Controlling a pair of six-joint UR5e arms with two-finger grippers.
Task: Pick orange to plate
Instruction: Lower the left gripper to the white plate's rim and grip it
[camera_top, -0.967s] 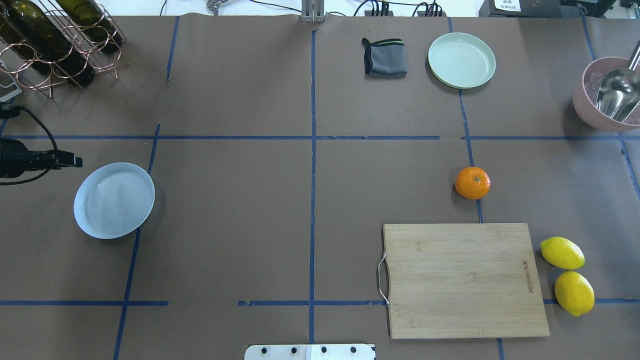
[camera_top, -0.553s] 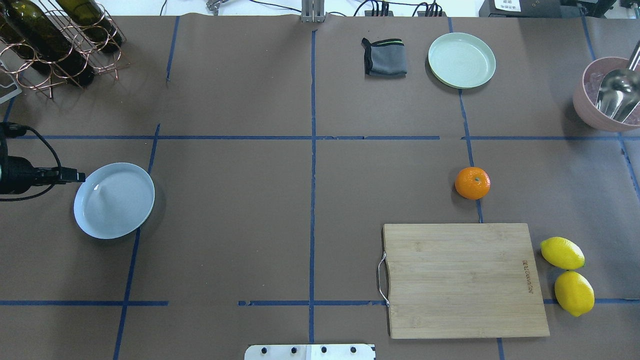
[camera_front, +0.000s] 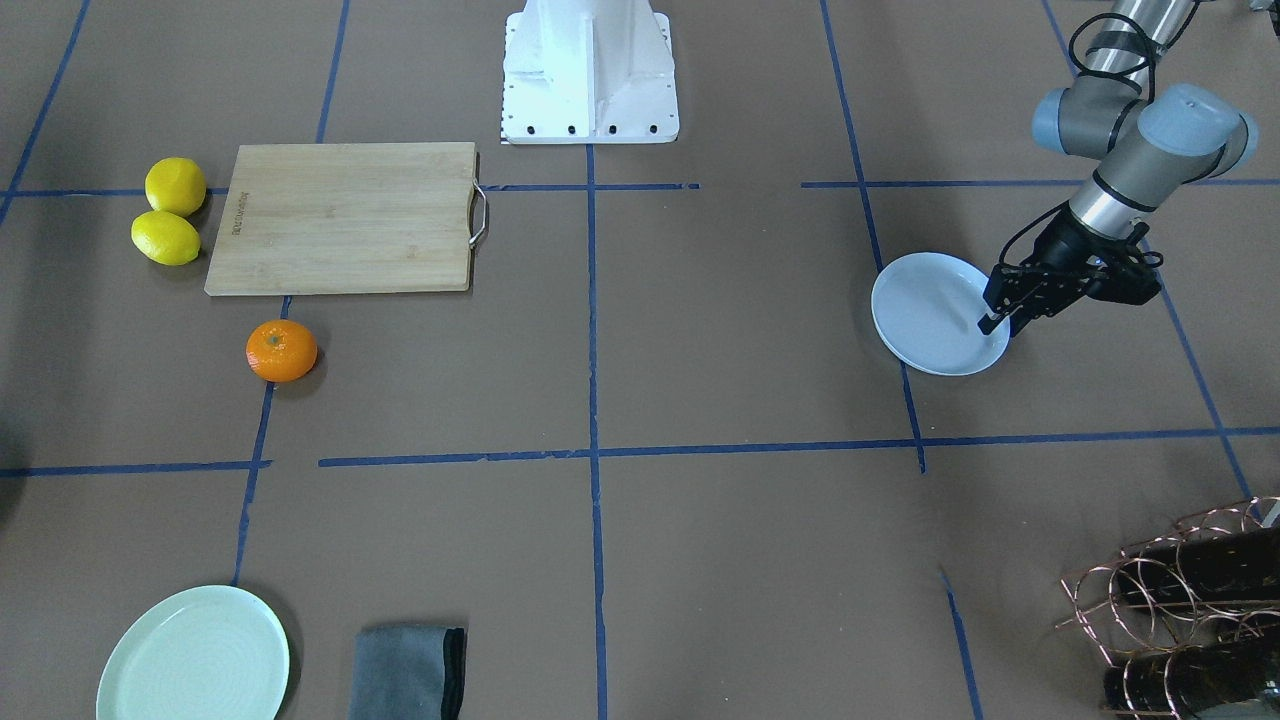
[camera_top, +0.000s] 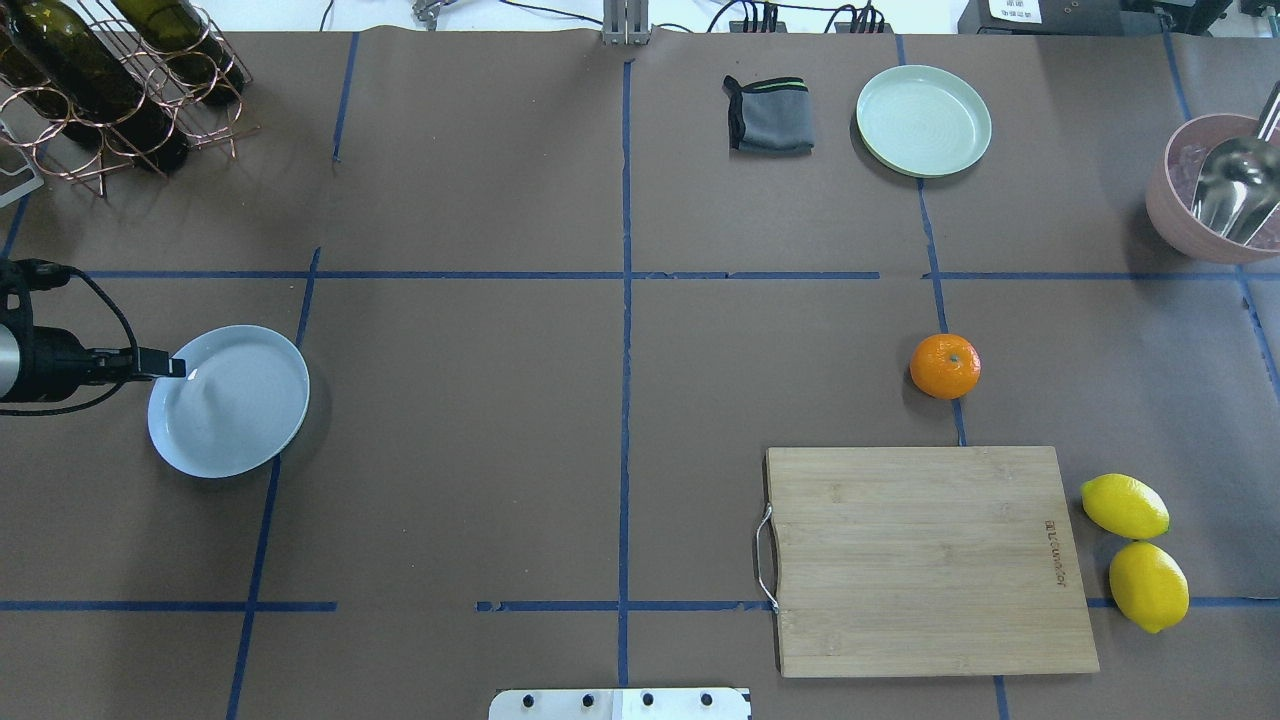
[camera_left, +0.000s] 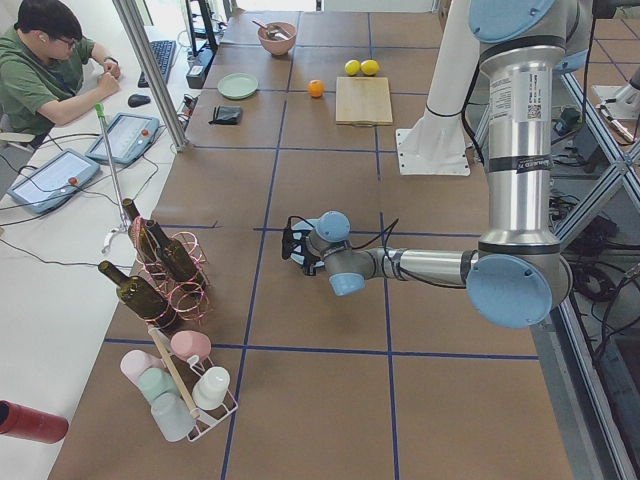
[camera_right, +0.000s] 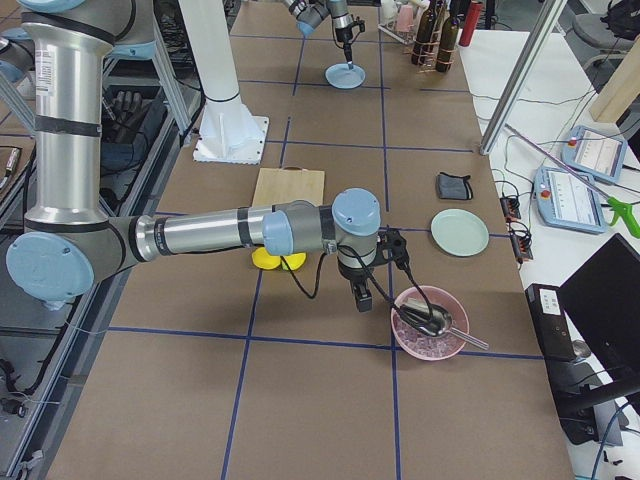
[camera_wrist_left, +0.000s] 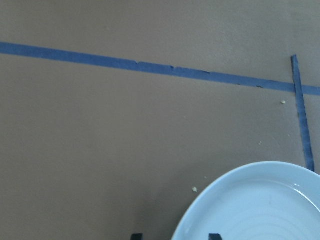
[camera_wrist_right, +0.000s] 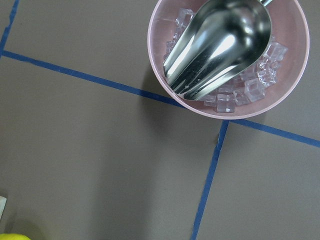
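Risk sat mostly at the round pale-blue glossy plate (camera_top: 240, 420). The left gripper (camera_front: 1000, 322) hung at its rim, jaws parted with the rim between the fingertips (camera_wrist_left: 214, 237), so a careless drop or squeeze could tip or drag it. The small bright-orange mandarin-like orange (camera_top: 945, 366) lay well apart from the plate, just beyond the bamboo cutting board (camera_top: 920, 560), and might roll if nudged. Whether the right gripper (camera_right: 362, 298) was wide or closed could not be told. The board's burnt-in mark was too small to read.

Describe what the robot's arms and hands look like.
The left arm and right arm are silver tubes with pale blue-grey rounded joint caps. The left hand and right hand are black, two-fingered, with black cables looping around the wrists.
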